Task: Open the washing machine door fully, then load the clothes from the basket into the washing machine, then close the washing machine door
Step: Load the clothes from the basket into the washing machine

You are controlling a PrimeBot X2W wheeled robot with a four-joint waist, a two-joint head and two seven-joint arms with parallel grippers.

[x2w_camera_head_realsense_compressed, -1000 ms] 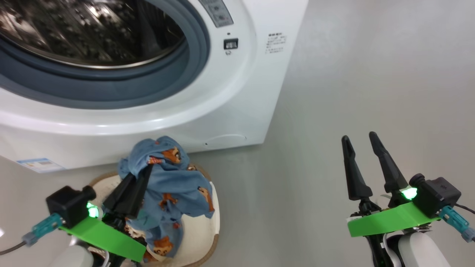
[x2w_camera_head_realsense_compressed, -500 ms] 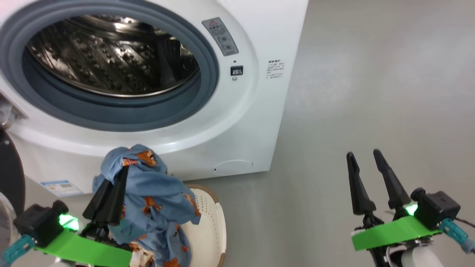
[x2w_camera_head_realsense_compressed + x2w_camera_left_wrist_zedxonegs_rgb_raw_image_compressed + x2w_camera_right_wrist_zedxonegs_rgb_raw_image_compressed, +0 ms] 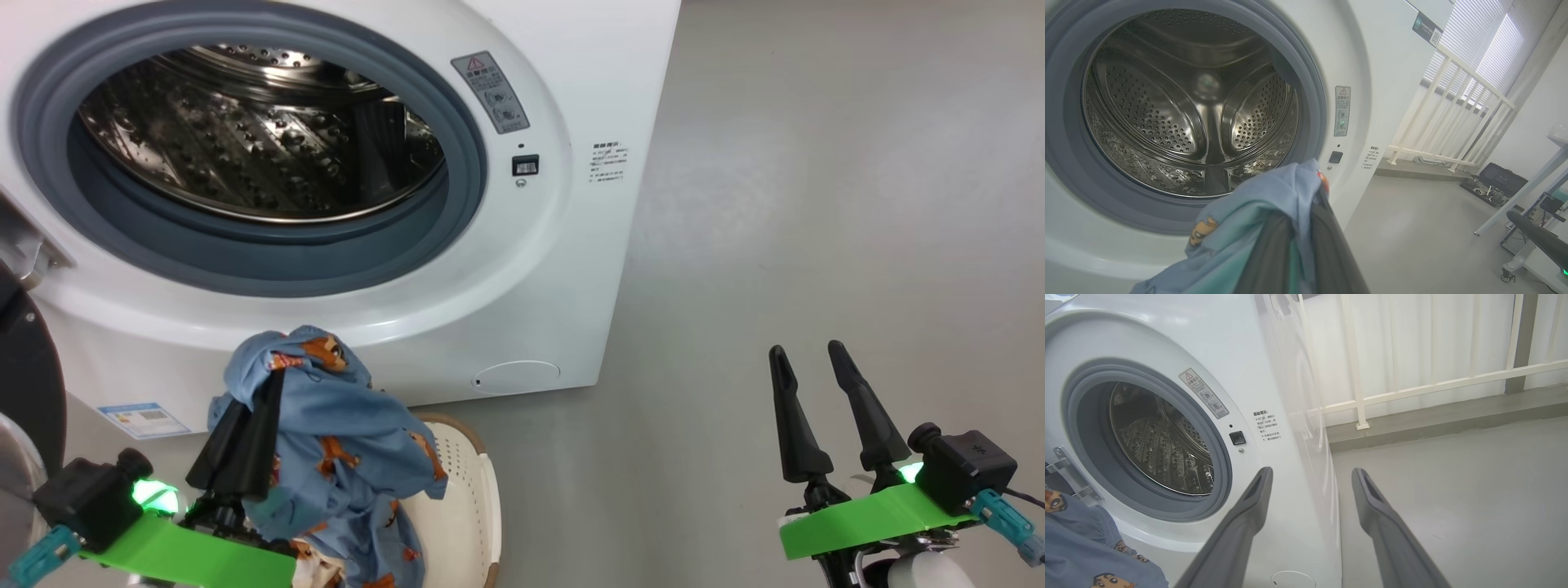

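- At lower left of the head view, your left gripper [image 3: 273, 380] has its fingers pressed together on the clothes [image 3: 343, 441]; the blue bear-print bundle drapes over the fingertips and hangs down their right side.
- Bundle is raised above the basket [image 3: 469, 490], lower folds trailing into its left part; you cannot tell whether they touch the bottom.
- Basket stands on the grey floor [image 3: 816, 204], just in front of the washing machine [image 3: 571, 269], below the opening.
- Note the washing machine door [image 3: 24, 367] swung open: a slice of its black rim shows at the left edge, beside the metal hinge [image 3: 33, 253].
- Inside the grey-blue gasket [image 3: 269, 265] the drum [image 3: 1180, 110] shows perforated steel; in the left wrist view the clothes sit before its lower lip.
- Your right gripper [image 3: 807, 349] has its fingers spread apart, floor showing between them, well right of the machine.
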